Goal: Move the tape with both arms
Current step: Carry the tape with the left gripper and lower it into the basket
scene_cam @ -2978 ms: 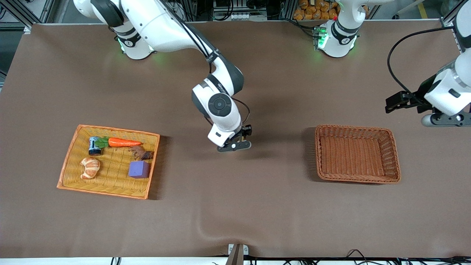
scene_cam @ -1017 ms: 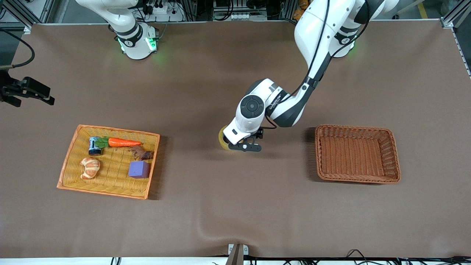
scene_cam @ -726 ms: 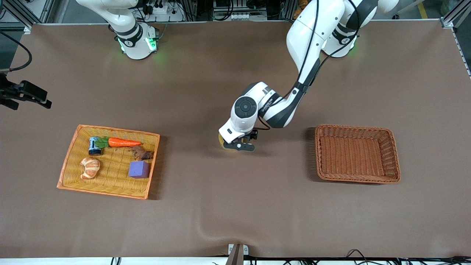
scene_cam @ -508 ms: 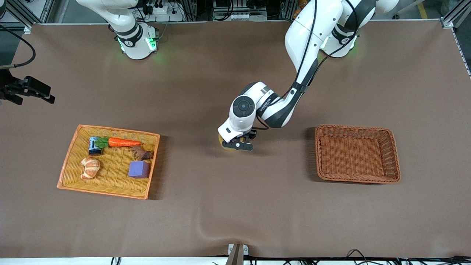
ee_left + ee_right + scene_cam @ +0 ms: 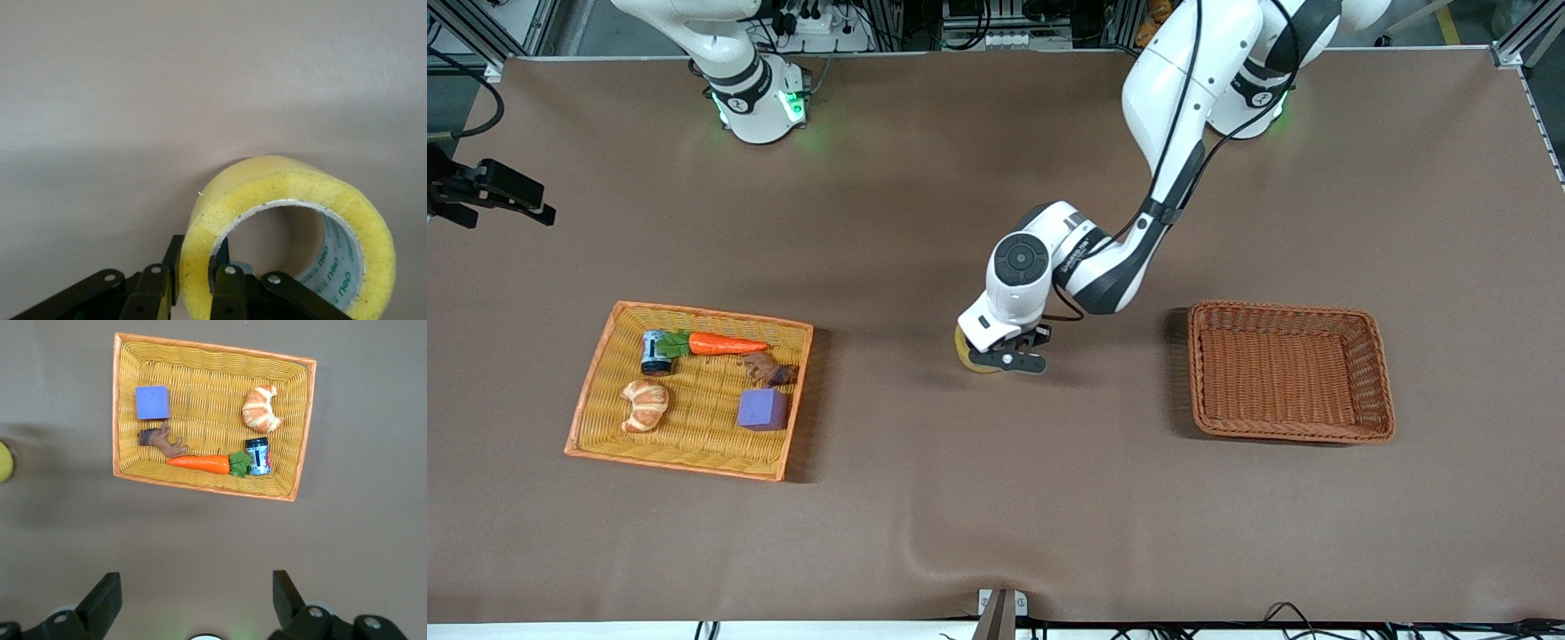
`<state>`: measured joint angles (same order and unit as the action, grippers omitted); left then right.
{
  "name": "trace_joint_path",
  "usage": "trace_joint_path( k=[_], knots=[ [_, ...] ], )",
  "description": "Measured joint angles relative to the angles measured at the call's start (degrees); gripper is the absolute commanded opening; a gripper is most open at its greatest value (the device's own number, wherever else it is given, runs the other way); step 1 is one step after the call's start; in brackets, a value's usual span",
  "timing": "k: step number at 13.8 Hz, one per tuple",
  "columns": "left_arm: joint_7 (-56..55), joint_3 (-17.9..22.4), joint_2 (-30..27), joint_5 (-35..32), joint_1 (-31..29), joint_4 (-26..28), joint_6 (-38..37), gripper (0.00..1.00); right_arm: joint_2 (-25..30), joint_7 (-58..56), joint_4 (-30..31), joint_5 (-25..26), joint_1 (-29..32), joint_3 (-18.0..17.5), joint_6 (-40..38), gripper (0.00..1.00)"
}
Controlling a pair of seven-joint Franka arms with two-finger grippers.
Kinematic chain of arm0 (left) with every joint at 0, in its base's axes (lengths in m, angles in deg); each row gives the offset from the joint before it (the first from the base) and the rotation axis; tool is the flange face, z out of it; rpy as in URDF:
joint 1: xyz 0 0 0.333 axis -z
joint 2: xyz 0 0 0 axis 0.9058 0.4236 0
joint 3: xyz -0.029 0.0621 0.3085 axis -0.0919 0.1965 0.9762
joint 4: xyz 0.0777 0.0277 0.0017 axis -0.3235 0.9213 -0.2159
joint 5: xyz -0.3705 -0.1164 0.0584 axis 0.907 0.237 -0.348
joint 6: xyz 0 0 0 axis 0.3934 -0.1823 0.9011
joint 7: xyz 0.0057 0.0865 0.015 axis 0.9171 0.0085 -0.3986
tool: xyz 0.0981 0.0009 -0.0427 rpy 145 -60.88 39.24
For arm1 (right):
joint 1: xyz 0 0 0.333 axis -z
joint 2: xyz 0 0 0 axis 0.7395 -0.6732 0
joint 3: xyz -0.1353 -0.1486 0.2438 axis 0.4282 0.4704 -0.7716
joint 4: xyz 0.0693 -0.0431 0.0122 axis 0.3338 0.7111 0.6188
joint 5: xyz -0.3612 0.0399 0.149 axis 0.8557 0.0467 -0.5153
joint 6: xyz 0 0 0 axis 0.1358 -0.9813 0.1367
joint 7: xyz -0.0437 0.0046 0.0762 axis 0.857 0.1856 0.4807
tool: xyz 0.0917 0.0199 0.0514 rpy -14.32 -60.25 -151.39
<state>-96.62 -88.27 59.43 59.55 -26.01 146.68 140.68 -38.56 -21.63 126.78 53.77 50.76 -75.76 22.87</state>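
The tape (image 5: pixel 967 348), a translucent yellow roll with a grey-white core, lies flat at the middle of the table. My left gripper (image 5: pixel 1009 360) is shut on it. In the left wrist view one finger (image 5: pixel 227 283) sits inside the ring and the other outside, pinching the wall of the tape (image 5: pixel 267 193) at the left gripper (image 5: pixel 199 257). My right gripper (image 5: pixel 494 191) waits open and high at the right arm's end of the table. In the right wrist view the right gripper (image 5: pixel 197 593) is empty, and the tape (image 5: pixel 3 461) shows at the frame's edge.
A yellow wicker tray (image 5: pixel 694 313) toward the right arm's end holds a carrot (image 5: pixel 725 344), a croissant toy (image 5: pixel 645 404), a purple cube (image 5: pixel 763 409), a small jar and a brown toy. A brown wicker basket (image 5: pixel 1280 308) stands toward the left arm's end.
The right arm, which was at the table's middle, has drawn back to its own end. The left arm has come in from its end and shut on the tape, shifting it slightly.
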Motion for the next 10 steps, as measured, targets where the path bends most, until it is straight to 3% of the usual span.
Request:
trace_joint_path(
  k=[5, 8, 10],
  knots=[
    [0.9, 0.4, -14.3, -0.2, -11.6, 0.3, -15.9, 0.00, -0.4, 0.0, 0.0, 0.0, 0.0, -0.2, -0.2, 1.00],
    [7.0, 0.4, -20.8, -0.3, -19.0, 6.3, -17.5, 0.00, -0.6, 0.0, -0.1, 0.0, 0.0, -0.3, 0.1, 1.00],
    [13.6, 0.4, -22.1, -0.3, -23.9, 10.1, -17.5, 0.00, -0.7, 0.0, -0.3, 0.0, -0.2, -0.4, 0.2, 1.00]
  ],
)
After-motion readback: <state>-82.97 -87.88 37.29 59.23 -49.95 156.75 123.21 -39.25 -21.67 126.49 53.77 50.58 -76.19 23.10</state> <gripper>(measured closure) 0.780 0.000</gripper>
